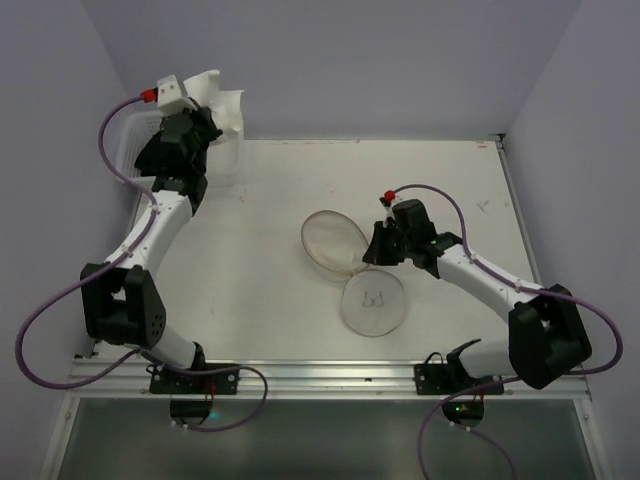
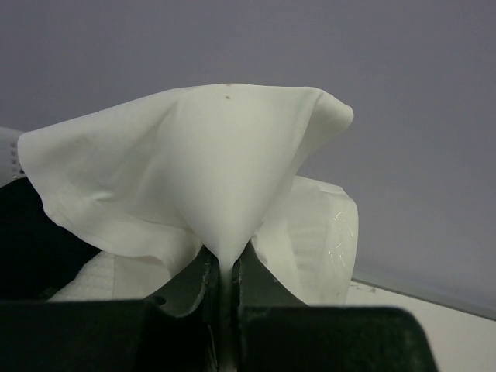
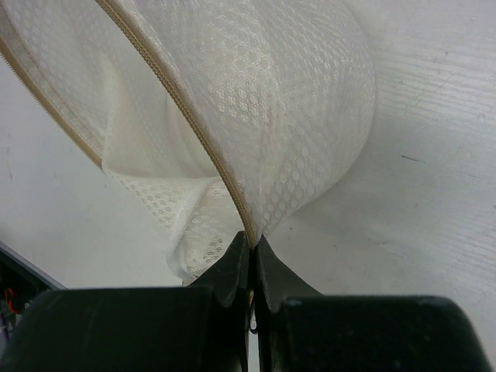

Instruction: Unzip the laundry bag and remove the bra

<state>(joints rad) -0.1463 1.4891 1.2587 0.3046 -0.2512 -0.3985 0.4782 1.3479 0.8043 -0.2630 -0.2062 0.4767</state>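
White desk [image 1: 260, 200], lilac walls, from above: laundry bag [image 1: 372, 300] splayed open mid-desk, halves lined far-to-near, touching right pincer [image 1: 366, 260]; bra [image 1: 222, 100] up at far-left corner, well apart, in left pincer [image 1: 208, 115].

Left wrist: pressed together on white bra cloth [image 2: 201, 155].

Right wrist: pinching bag's zip rim [image 3: 225, 182].

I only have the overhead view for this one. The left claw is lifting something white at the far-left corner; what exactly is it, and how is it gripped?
Observer: The left wrist view shows the left claw shut on a pinched fold of soft white fabric, apparently the bra.
Operator: And what is the right claw doing at the bag?
Observer: The right claw is shut on the laundry bag, right on its beige zipper rim.
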